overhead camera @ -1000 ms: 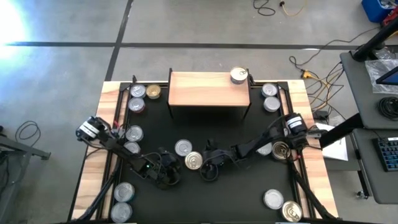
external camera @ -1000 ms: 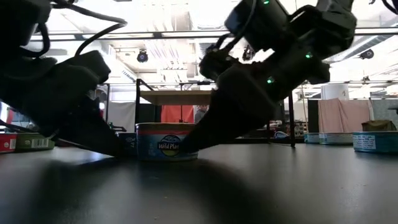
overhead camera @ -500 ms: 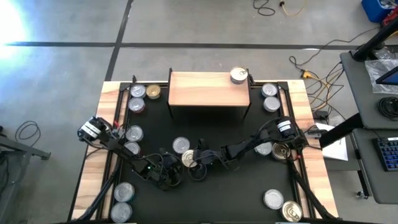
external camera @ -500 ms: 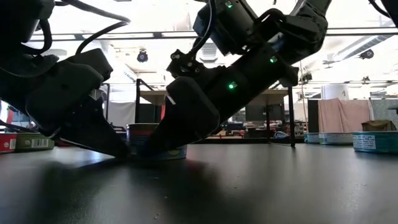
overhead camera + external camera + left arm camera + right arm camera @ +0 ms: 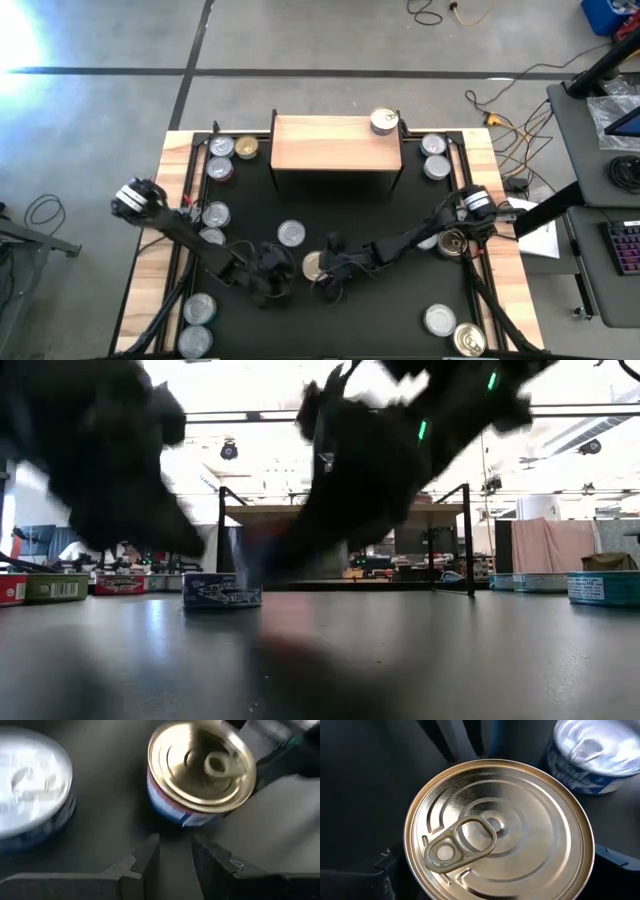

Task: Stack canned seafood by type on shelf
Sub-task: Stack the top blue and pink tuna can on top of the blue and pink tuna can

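Observation:
A gold-topped can (image 5: 314, 266) with a blue and red side label (image 5: 172, 812) sits between the fingers of my right gripper (image 5: 500, 870), near the middle of the black mat. My left gripper (image 5: 175, 845) hovers just left of that can (image 5: 283, 278), its fingers a narrow gap apart with nothing between them. A silver-topped blue can (image 5: 291, 233) stands on its base on the mat just beyond them. The shelf (image 5: 337, 143) stands at the far side, and one silver can (image 5: 384, 121) stands on its far right corner. My right gripper holds the gold-topped can by its side wall, one finger (image 5: 385, 865) on each of two opposite sides, under the rim (image 5: 412, 870). The fingers slant down at it from the table's right. The can is level, top up, lifted a little off the mat.
More cans stand around the mat: at the far left (image 5: 220, 147), left (image 5: 214, 213), near left (image 5: 199, 308), far right (image 5: 433, 144), right (image 5: 452, 243) and near right (image 5: 440, 320). The mat's wooden edges (image 5: 150, 260) frame it.
My right gripper has slid toward the table's left over the gold-topped can, taken hold of it and lifted it off the mat. My left gripper, which stood low beside the can, has risen.

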Action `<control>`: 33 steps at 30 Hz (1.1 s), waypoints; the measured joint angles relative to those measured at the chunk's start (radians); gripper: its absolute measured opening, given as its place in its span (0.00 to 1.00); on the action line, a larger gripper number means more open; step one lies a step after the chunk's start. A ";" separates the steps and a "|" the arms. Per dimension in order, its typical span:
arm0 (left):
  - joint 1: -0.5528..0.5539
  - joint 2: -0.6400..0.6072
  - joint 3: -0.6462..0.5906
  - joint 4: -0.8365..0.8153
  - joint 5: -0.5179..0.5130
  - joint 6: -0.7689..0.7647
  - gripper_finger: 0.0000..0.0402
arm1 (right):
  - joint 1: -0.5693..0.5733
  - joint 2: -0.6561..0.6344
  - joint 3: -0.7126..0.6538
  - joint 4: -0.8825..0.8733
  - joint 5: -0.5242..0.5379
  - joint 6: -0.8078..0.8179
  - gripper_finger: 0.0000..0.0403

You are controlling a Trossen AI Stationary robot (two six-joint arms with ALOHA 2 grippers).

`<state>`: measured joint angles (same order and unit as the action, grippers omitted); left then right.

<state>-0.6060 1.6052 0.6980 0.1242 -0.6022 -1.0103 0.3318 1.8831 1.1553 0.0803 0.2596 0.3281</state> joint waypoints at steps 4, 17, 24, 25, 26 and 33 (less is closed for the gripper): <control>0.015 -0.150 0.025 -0.050 0.006 0.027 0.25 | 0.021 -0.155 0.002 -0.122 0.054 0.060 0.92; 0.235 -0.497 0.093 -0.038 0.185 0.344 0.20 | -0.145 -0.615 0.000 -0.573 0.545 0.138 0.92; 0.349 -0.493 0.182 -0.026 0.207 0.551 0.20 | -0.494 -0.716 -0.001 -0.633 0.433 0.106 0.92; 0.371 -0.493 0.188 -0.019 0.237 0.574 0.20 | -0.542 -0.718 -0.001 -0.627 0.413 0.095 0.92; 0.398 -0.494 0.190 -0.003 0.284 0.600 0.19 | -0.589 -0.721 -0.001 -0.616 0.399 0.073 0.92; 0.765 -0.452 0.183 0.135 0.523 0.704 0.19 | -0.769 -0.727 -0.001 -0.559 0.345 -0.056 0.92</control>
<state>0.1586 1.1535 0.8809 0.2589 -0.0792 -0.3062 -0.4370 1.1562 1.1542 -0.4787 0.6048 0.2722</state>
